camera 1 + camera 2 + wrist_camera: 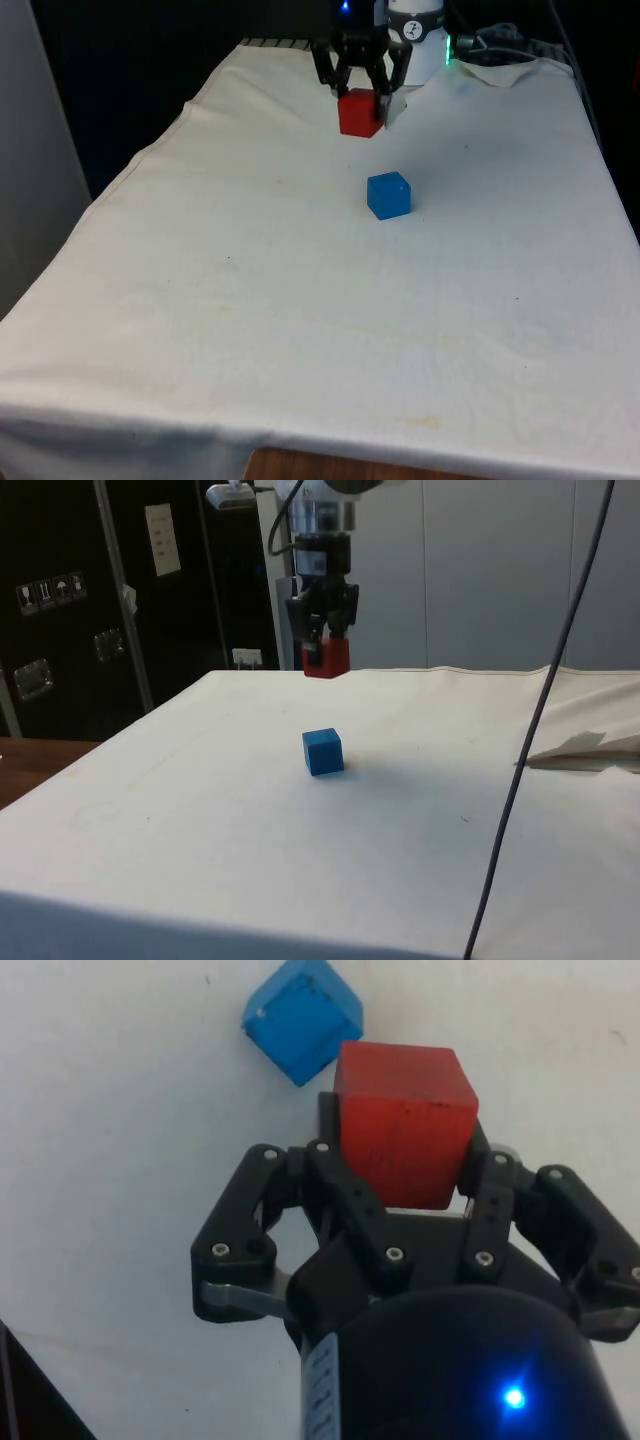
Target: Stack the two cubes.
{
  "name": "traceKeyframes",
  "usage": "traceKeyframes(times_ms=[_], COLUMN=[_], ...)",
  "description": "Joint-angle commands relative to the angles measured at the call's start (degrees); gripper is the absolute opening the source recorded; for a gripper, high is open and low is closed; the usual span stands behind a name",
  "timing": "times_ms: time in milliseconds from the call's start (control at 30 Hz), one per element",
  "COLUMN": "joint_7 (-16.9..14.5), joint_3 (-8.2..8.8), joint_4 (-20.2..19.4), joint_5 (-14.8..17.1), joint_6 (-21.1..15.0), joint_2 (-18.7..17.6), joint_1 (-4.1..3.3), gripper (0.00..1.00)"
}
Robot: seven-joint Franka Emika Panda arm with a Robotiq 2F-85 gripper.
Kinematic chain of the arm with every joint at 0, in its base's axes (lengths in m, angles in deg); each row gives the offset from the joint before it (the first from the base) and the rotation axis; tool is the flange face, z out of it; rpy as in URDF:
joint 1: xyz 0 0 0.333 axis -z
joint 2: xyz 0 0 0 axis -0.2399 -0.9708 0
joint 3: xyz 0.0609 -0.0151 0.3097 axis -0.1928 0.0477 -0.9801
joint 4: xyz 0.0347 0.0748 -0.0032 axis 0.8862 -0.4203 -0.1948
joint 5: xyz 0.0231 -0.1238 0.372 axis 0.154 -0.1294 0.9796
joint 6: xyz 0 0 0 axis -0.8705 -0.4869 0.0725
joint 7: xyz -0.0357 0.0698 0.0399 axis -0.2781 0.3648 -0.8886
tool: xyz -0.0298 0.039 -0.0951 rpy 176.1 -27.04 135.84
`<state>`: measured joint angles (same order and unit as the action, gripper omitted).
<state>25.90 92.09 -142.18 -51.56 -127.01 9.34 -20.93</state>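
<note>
Now gripper (360,98) pinching red cube (359,113) above cloth, blue cube (388,194) near, mid-table, open cloth all round.

Red cube (359,113), plain. Blue cube (388,195), plain. Black tool (361,93). Tabletop (300,300) cloth white, faint yellowish stains. Dark cabinets (100,600) behind.

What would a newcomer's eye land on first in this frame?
Probably the red cube, gripped by the black gripper and held clear above the white cloth near the table's far end in the front view. Next, the blue cube sitting alone on the cloth, nearer the front camera than the red one and a little toward the front view's right, with nothing on top of it yet.
</note>
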Motion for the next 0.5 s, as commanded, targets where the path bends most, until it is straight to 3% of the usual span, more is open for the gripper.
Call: traceKeyframes(times_ms=[0,67,100,133,333,367,467], joint_7=[1.7,2.1,0.7,2.3,4.0,3.0,5.0], joint_3=[-0.29,-0.8,-0.8,-1.03,-2.46,-2.46,-3.21], joint_4=[-0.6,-0.7,-0.3,-0.7,-1.2,-1.1,-1.2], joint_5=[-1.2,-1.2,0.0,-1.1,-0.5,-0.1,-0.6], joint_6=[-1.0,-1.1,-0.1,-1.3,-2.7,-2.0,-3.0], joint_2=[0.1,0.1,0.0,-0.1,-1.4,-1.2,-1.9], joint_1=[-0.23,-0.23,0.0,-0.17,-0.23,0.0,-0.29], gripper=[0.0,0.0,0.0,0.0,0.0,0.0,0.0])
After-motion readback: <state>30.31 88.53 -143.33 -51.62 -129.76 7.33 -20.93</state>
